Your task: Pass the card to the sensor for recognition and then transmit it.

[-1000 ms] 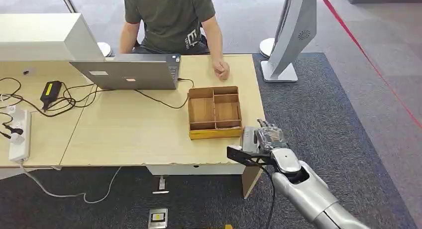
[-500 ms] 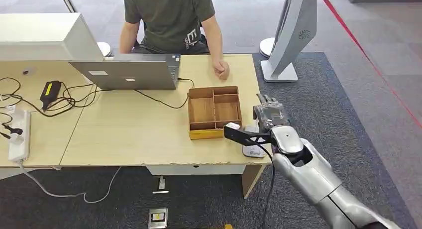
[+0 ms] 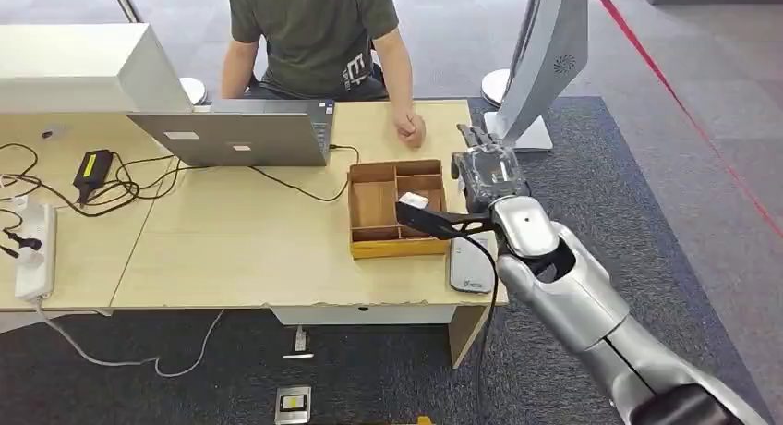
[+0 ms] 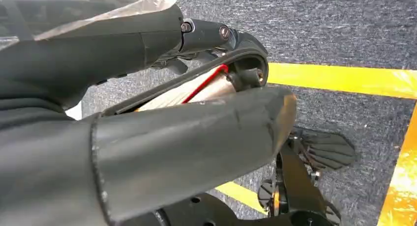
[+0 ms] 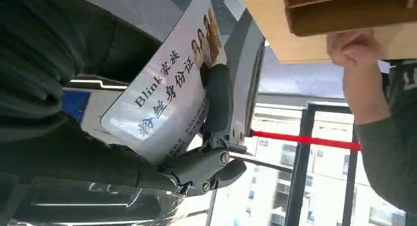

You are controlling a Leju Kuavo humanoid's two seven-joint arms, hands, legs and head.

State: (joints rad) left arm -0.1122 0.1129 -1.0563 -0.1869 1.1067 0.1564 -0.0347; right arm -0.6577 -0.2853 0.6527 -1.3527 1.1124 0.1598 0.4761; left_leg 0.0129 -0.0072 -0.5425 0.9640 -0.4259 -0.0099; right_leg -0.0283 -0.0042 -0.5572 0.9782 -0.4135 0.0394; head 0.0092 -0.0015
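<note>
Since a moment ago, your right hand is reaching farther over the surface, fingers clamping the card to the right of the wooden tray.

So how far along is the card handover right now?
The right hand holds the card, lifted beyond the reader on the table edge, toward the seated person. Scanning itself can't be confirmed. Left: the handover; the person's fist rests on the table.
</note>
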